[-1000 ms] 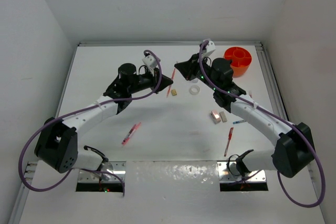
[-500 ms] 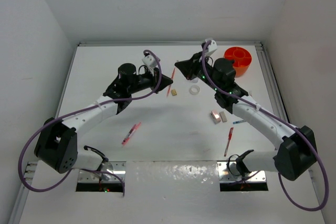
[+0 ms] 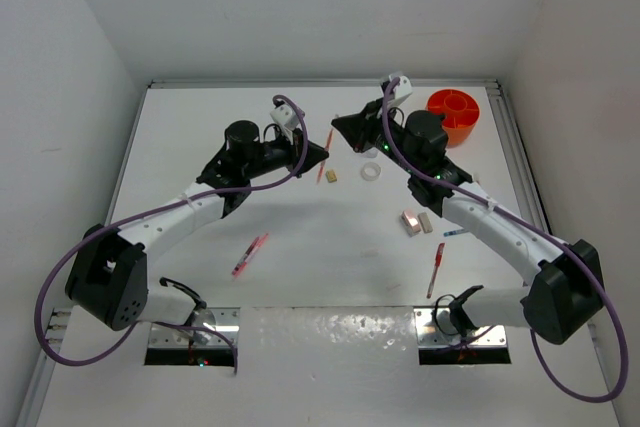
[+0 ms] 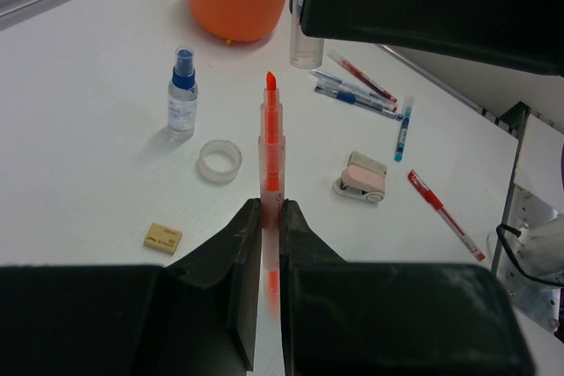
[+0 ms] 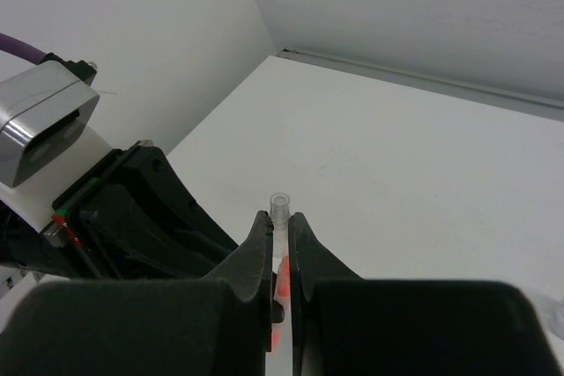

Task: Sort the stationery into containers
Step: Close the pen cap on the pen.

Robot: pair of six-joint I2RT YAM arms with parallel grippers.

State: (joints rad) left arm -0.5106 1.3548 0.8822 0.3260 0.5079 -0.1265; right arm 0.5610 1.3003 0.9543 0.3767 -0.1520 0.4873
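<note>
My left gripper (image 4: 269, 209) is shut on a thin red-orange pen (image 4: 270, 151), tip bare and pointing away. My right gripper (image 5: 278, 220) is shut on a clear pen cap (image 5: 280, 209), which hangs just beyond the pen's tip in the left wrist view (image 4: 306, 37). In the top view both grippers, left (image 3: 320, 155) and right (image 3: 338, 128), meet at the table's far middle. The round orange tub (image 3: 453, 113) stands at the far right, apart from both.
A blue-capped bottle (image 4: 182, 94), tape ring (image 3: 371, 172), tan eraser (image 3: 331, 176), pink-white mini stapler, blue pens (image 4: 357, 92) and a red pen (image 3: 437, 269) lie right of centre. A pink pen (image 3: 250, 254) lies front left.
My right arm has shifted slightly, keeping the cap near the pen's tip. My left arm and the pen have stayed put.
</note>
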